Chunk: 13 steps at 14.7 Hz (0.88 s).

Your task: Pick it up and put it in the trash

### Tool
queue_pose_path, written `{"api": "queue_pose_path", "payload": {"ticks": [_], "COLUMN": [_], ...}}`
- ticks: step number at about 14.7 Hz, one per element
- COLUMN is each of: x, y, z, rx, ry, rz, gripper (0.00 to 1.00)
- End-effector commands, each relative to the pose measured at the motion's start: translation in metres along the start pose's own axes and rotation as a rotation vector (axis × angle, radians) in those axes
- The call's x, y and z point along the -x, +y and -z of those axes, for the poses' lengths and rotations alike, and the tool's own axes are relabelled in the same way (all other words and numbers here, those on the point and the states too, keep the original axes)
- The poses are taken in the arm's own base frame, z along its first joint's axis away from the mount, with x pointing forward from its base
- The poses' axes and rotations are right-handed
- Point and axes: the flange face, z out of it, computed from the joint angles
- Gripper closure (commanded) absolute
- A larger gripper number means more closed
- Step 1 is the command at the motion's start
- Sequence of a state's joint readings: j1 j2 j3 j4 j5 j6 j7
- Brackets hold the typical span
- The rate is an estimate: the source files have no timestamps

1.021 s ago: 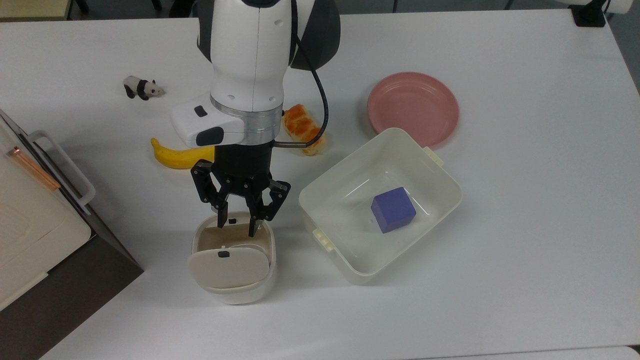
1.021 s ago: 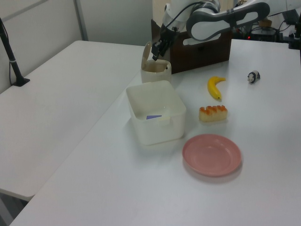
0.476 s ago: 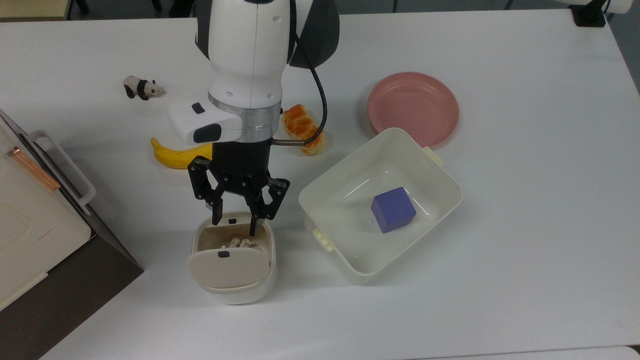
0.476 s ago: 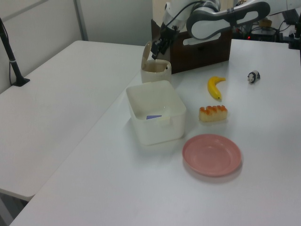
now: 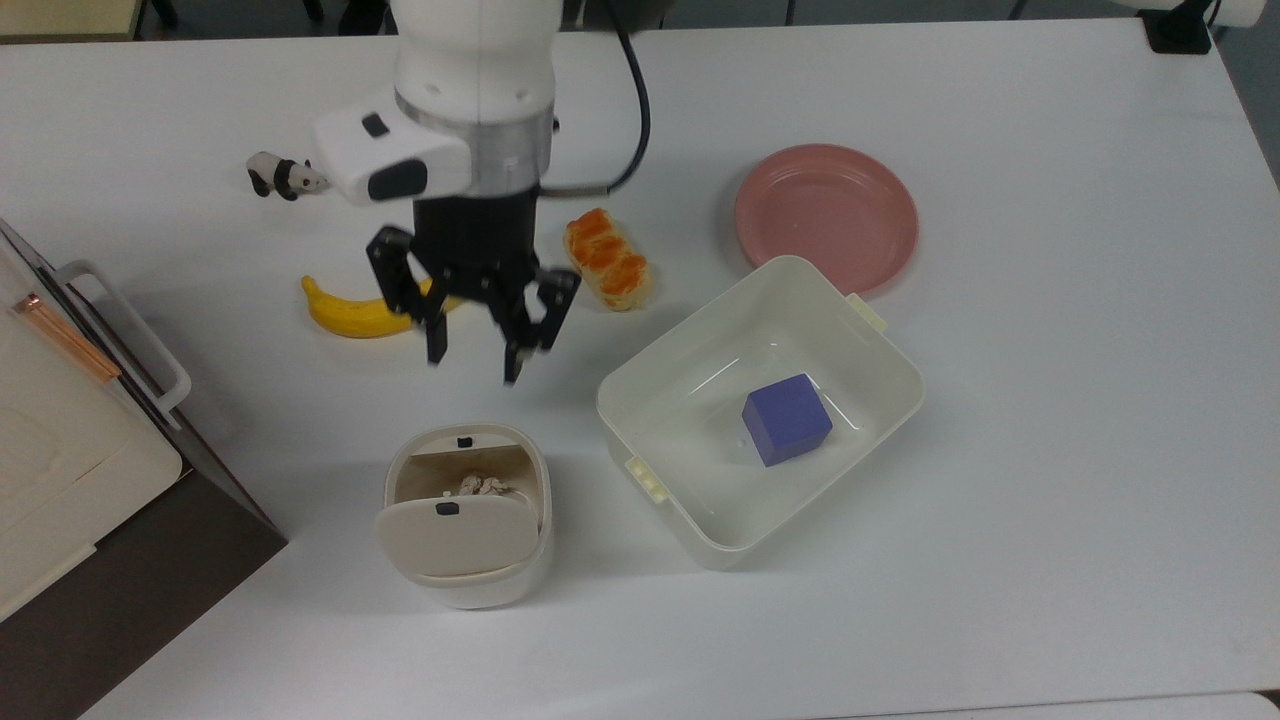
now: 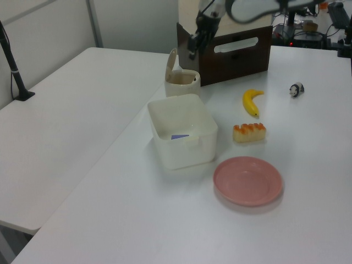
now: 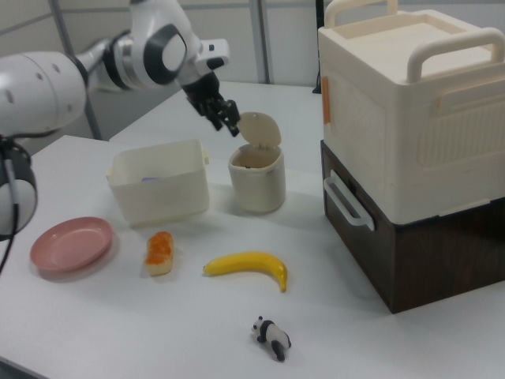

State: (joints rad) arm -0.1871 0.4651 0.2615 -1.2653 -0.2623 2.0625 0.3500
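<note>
The crumpled off-white paper ball [image 5: 483,487] lies inside the trash [image 5: 541,482], a small beige bin whose flap lid [image 5: 452,535] stands tipped open. The bin also appears in the left view [image 6: 182,83] and in the right view [image 7: 256,183]. My gripper [image 5: 475,365] hangs open and empty above the table, apart from the bin and toward the top view's top from it. In the left view the gripper [image 6: 192,48] sits above the bin. In the right view the gripper [image 7: 228,118] is just left of the raised lid.
A white tub [image 5: 700,330] holding a blue cube [image 5: 787,419] stands right of the bin in the top view. A pink plate [image 5: 826,215], bread roll [image 5: 606,258], banana [image 5: 345,315] and panda figurine [image 5: 280,175] lie farther back. A brown box with a beige case [image 5: 60,450] fills the left edge.
The paper ball dropped from the fingers into the bin. The gripper then rose and drew back from the bin opening toward the banana, staying open.
</note>
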Motion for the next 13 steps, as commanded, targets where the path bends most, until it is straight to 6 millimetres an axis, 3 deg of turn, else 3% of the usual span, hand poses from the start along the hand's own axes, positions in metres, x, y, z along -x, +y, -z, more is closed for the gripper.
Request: {"api": "queue_pose_path", "payload": {"ticks": [1, 3, 5, 13], "x": [0.036, 0.045, 0.058, 0.086], "y": [0.023, 0.027, 0.030, 0.038], "z": [0.070, 0.105, 0.118, 0.117], "rx": [-0.064, -0.086, -0.083, -0.057], "ry": [-0.177, -0.192, -0.203, -0.268], "rz": [0.128, 0.132, 0.127, 0.141], "gripper": [0.40, 0.40, 0.40, 0.32]}}
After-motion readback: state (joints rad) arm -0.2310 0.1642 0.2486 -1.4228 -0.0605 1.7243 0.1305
